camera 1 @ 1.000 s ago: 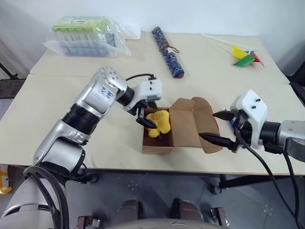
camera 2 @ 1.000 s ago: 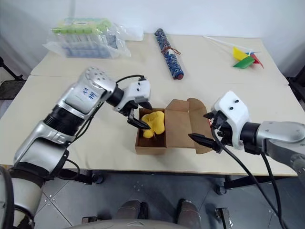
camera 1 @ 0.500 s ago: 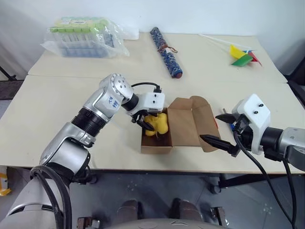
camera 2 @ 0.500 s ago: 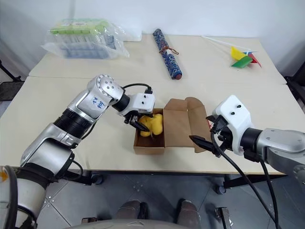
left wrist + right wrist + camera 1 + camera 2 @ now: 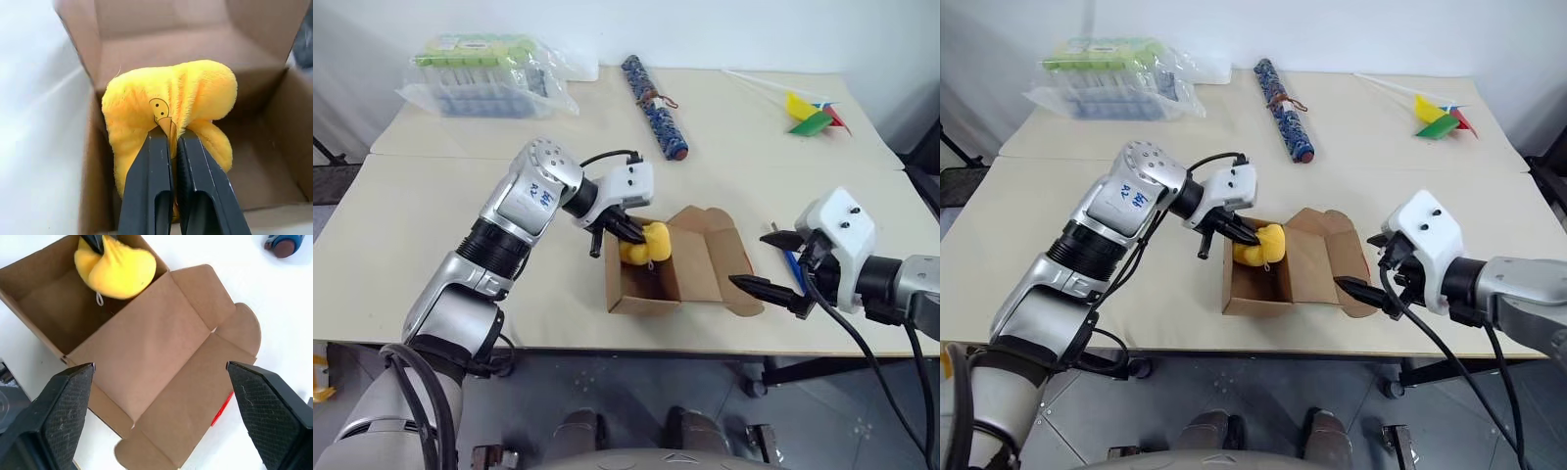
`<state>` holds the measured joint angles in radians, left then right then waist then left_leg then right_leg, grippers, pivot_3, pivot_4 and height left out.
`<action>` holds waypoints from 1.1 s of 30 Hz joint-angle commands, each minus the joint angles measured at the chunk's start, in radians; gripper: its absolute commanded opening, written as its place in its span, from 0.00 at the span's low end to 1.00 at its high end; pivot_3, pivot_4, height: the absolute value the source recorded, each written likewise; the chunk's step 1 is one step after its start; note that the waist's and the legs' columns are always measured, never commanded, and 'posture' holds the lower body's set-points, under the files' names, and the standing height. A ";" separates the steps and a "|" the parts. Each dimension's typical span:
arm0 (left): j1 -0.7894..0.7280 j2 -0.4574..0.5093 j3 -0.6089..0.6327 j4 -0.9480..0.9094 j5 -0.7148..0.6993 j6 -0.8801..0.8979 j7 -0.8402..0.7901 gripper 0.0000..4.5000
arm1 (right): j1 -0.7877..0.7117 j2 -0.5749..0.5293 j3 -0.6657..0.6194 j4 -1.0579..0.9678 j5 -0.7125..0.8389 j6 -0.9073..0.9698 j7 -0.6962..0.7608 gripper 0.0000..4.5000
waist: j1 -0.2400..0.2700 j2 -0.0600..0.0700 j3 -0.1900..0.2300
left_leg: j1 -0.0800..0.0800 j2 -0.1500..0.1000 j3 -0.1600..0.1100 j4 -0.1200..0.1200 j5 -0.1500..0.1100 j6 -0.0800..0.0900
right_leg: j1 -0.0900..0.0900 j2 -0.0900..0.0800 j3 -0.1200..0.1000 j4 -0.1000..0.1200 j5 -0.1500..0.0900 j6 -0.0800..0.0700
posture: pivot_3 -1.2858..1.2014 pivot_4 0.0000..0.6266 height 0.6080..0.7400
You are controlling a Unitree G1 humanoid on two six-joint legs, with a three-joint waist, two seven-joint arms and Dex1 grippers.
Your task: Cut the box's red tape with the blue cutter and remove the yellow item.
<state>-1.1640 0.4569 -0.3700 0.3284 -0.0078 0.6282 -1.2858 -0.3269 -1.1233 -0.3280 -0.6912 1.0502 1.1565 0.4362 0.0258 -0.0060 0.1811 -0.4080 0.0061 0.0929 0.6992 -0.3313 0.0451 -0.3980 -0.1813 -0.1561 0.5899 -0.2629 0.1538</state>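
Observation:
The brown box stands open near the table's front edge, its flaps spread to the right. My left gripper is shut on the fluffy yellow item, pinching a fold of it and holding it partly inside the open box. The red tape shows as a sliver under the outer flap. Right of the flaps, my right gripper stands open with nothing between its fingers. Behind it on the table lies the blue cutter, partly hidden.
At the back of the table lie a plastic-wrapped pack on the left, a blue patterned roll in the middle and a pinwheel on the right. The box sits close to the table's front edge.
My left gripper closed on the yellow item inside the box. The box shifted slightly. The right gripper stayed open in place.

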 commanded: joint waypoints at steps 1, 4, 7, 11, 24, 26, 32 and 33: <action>-0.014 -0.014 0.103 -0.071 -0.071 0.105 0.061 0.00 | -0.028 -0.033 -0.007 0.016 -0.018 -0.019 0.042 1.00 | 0.001 0.000 0.000 | 0.000 0.000 0.000 0.000 0.000 0.000 | 0.000 0.000 0.000 0.000 0.000 0.000 | 0.52 0.24 1.00; -0.036 -0.038 0.214 -0.086 -0.128 0.186 0.160 0.00 | -0.077 -0.058 0.026 0.057 -0.045 -0.034 0.089 1.00 | 0.001 0.000 0.000 | 0.000 0.000 0.000 0.000 0.000 0.000 | 0.000 0.000 0.000 0.000 0.000 0.000 | 0.52 0.24 1.00; -0.062 -0.055 0.311 -0.083 -0.165 0.248 0.265 0.00 | -0.133 -0.077 0.074 0.107 -0.086 -0.061 0.148 1.00 | -0.001 0.000 0.000 | 0.001 0.000 0.000 0.000 0.000 0.000 | 0.000 0.000 0.000 0.001 0.000 0.000 | 0.52 0.24 1.00; -0.071 -0.026 0.417 -0.029 -0.140 0.257 0.469 0.00 | -0.226 -0.057 0.141 0.195 -0.148 -0.125 0.228 1.00 | -0.002 0.000 0.000 | 0.001 0.000 0.000 0.000 0.000 0.000 | 0.000 0.000 0.001 0.001 0.000 0.000 | 0.52 0.24 1.00; 0.267 0.269 0.289 -0.171 0.031 0.558 0.705 0.00 | -0.506 0.228 0.347 0.484 -0.325 -0.382 0.491 1.00 | -0.009 -0.001 0.000 | 0.001 -0.001 0.003 -0.001 0.001 -0.002 | 0.000 0.000 -0.001 0.003 0.000 0.000 | 0.52 0.24 1.00; 0.298 0.287 0.279 -0.209 0.028 0.579 0.712 0.00 | -0.525 0.243 0.363 0.506 -0.344 -0.390 0.517 1.00 | -0.007 -0.001 0.000 | 0.001 -0.001 0.002 -0.002 0.000 -0.002 | 0.000 0.000 0.000 0.003 0.000 0.000 | 0.52 0.24 1.00; 0.398 0.340 0.314 -0.337 0.019 0.645 0.753 0.12 | -0.550 0.259 0.395 0.544 -0.394 -0.401 0.593 1.00 | -0.015 -0.001 0.000 | 0.002 0.000 0.002 -0.002 0.000 -0.003 | 0.000 0.000 0.000 0.003 0.000 0.000 | 0.52 0.24 1.00; 0.406 0.351 0.324 -0.363 0.006 0.657 0.745 0.15 | -0.551 0.259 0.395 0.547 -0.399 -0.400 0.603 1.00 | -0.019 -0.001 0.000 | 0.003 0.000 0.002 -0.002 0.000 -0.003 | 0.000 0.001 0.000 0.003 0.000 0.000 | 0.52 0.24 1.00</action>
<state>-0.7753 0.7804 -0.0659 -0.0050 0.0015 1.2540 -0.5463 -0.8558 -0.8610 0.0797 -0.1400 0.6584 0.7725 1.0189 0.0067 -0.0072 0.1814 -0.4052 0.0062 0.0945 0.6969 -0.3308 0.0423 -0.3977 -0.1805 -0.1561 0.5930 -0.2630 0.1539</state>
